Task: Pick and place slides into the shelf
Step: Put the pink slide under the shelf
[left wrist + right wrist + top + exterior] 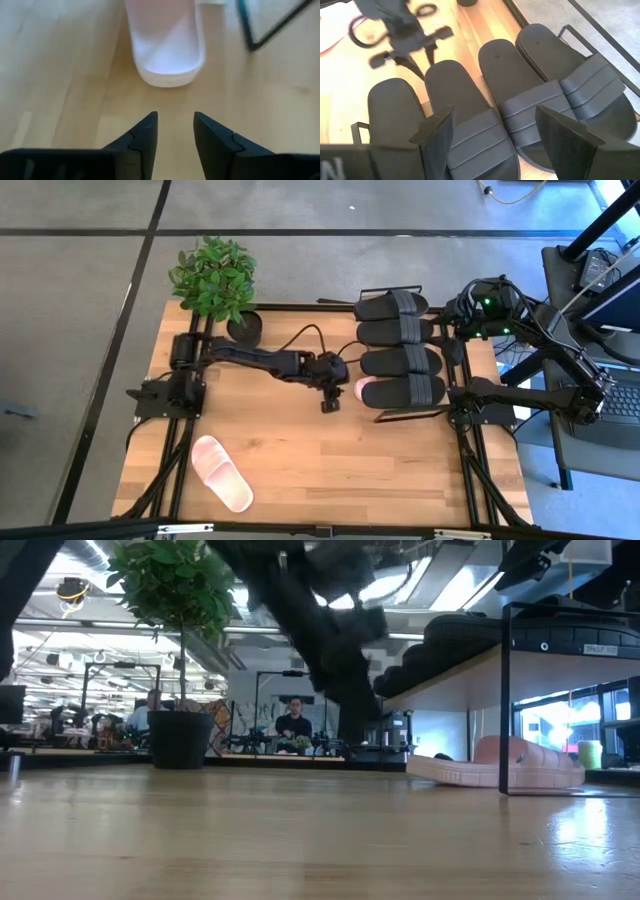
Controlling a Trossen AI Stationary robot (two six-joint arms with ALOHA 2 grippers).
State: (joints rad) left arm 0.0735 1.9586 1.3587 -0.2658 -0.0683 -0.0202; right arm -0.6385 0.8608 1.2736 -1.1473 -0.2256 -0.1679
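Note:
Four black slides (pixel 400 347) lie side by side on top of the shelf (pixel 402 417) at the table's right; they fill the right wrist view (pixel 520 95). A pale pink slide (pixel 365 389) lies sole down on the table, mostly under the shelf (pixel 505 700), with one end (pixel 167 55) sticking out toward the left. My left gripper (pixel 175 122) hovers open just left of that end, nothing between its fingers. A second pink slide (pixel 222 472) lies on the table near the front left. My right gripper (pixel 495 122) hangs part open above the shelf's right side.
A potted plant (pixel 215 280) stands at the table's far left corner. Bare wood stretches across the table's middle and front (pixel 330 470). People sit at desks in the room beyond the table (pixel 293 720).

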